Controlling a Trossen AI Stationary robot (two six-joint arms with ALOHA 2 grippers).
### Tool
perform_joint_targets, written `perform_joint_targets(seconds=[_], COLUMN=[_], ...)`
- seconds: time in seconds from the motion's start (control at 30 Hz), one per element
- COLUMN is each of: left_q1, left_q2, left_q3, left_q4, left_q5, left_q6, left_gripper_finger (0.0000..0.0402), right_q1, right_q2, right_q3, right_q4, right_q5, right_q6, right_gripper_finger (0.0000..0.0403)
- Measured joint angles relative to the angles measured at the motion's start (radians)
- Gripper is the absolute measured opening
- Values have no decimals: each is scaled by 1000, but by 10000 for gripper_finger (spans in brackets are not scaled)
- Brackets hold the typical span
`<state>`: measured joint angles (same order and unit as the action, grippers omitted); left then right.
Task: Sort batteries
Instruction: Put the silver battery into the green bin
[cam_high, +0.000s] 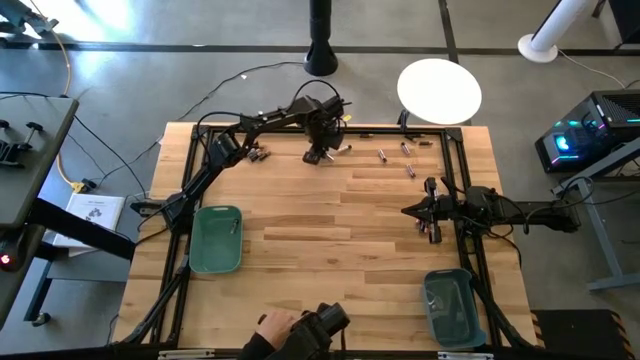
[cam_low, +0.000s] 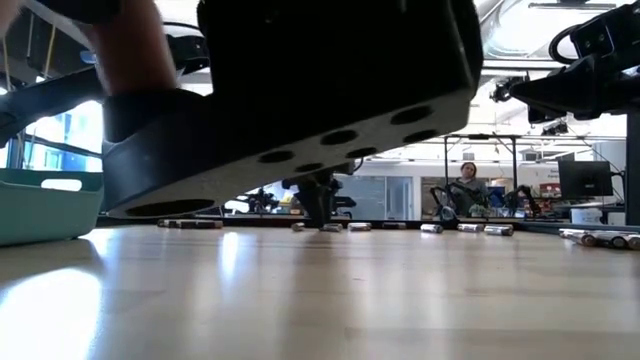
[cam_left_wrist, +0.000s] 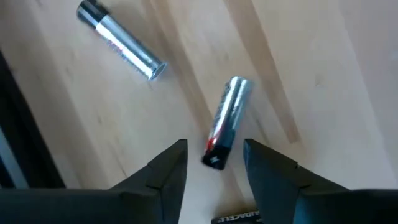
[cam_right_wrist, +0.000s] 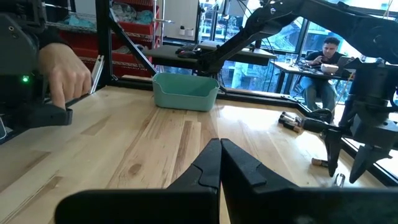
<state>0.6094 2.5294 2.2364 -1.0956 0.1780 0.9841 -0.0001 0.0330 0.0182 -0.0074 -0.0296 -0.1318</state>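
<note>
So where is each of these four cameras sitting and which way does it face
High: above the table, looking straight down; both arms show.
Low: at tabletop height, looking level across; a dark device blocks most of it.
Left wrist: looks down past the open left gripper at a silver battery.
Right wrist: looks across past the shut right gripper.
Shared: teal bin, high and right wrist.
</note>
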Motion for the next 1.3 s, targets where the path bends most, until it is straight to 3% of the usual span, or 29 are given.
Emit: perform_joint_targets(seconds=[0.13,0.47,0.6,0.83,1.13,1.3], left_q1=[1,0,1,2,2,0], left_q2=[0,0,-2,-3,-6,-6], left_q3=[0,0,1,3,-44,-44], left_q4=[-1,-31,-31,-64,-76,-78], left_q5=[0,42,51,1,-43,-45], left_q6=[10,112,136,161,217,202], left_gripper_finger=[147,47,31,36,103,115], right_q1=[0,0,0,0,0,0], right_q2=[0,0,0,0,0,0], right_q3=[0,0,0,0,0,0], right_q4=[0,0,0,0,0,0], right_q5=[0,0,0,0,0,0], right_q6=[0,0,0,0,0,0], right_gripper_finger=[0,0,0,0,0,0])
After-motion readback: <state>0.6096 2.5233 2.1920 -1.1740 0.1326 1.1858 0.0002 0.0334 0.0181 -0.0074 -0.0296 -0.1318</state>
